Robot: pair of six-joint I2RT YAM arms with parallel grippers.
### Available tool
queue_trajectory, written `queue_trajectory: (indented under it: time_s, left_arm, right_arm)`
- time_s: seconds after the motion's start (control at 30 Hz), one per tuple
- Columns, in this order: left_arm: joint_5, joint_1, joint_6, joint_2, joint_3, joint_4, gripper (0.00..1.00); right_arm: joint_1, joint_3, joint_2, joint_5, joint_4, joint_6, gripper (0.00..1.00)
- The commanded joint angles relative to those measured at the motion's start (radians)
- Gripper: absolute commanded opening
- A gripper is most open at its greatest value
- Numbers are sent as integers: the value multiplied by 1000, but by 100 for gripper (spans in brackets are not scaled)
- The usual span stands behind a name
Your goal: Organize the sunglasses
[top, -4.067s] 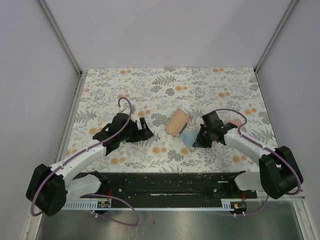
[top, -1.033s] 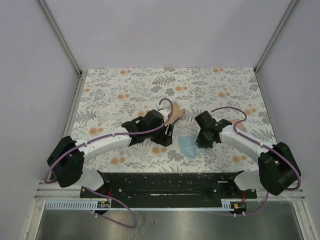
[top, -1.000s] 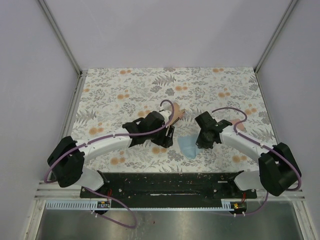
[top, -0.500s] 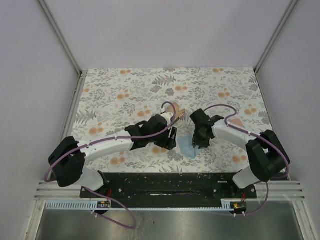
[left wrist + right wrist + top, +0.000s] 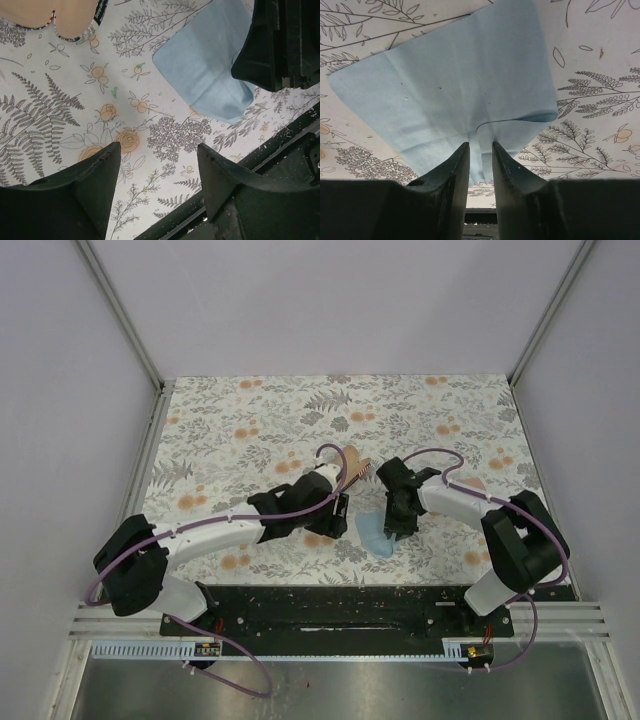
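Spread on the floral table (image 5: 250,410), a blue cloth (image 5: 460,90) is straddled by the right end effector (image 5: 481,145), its fingers set narrowly apart over a raised crease in it. The left end effector (image 5: 157,149) is poised just left of the cloth, fingers wide apart. A tan, stripe-edged case (image 5: 72,17) is seen just beyond the cloth. The sunglasses cannot be located in any view.

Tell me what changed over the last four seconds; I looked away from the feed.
The left gripper swung right, from left of centre to the middle of the table, with its jaws open and empty. The right gripper stayed over the blue cloth; whether it pinches the cloth is unclear. The cloth has shifted toward the near edge of the table.
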Motion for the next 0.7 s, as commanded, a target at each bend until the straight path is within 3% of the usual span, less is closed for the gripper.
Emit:
queue_trajectory:
  time_s: [0.0, 0.17, 0.3, 0.67]
  left_arm:
    - [-46, 3, 0, -35, -21, 14, 66]
    - [-54, 3, 0, -50, -36, 11, 66]
    - [-55, 3, -1, -55, -36, 8, 66]
    - [55, -37, 34, -6, -13, 61, 66]
  right_arm:
    - [4, 4, 16, 7, -29, -35, 32]
    - [5, -16, -8, -14, -39, -54, 22]
    - [4, -13, -36, -10, -58, -54, 0]
    - [-25, -121, -238, 4, -52, 121, 0]
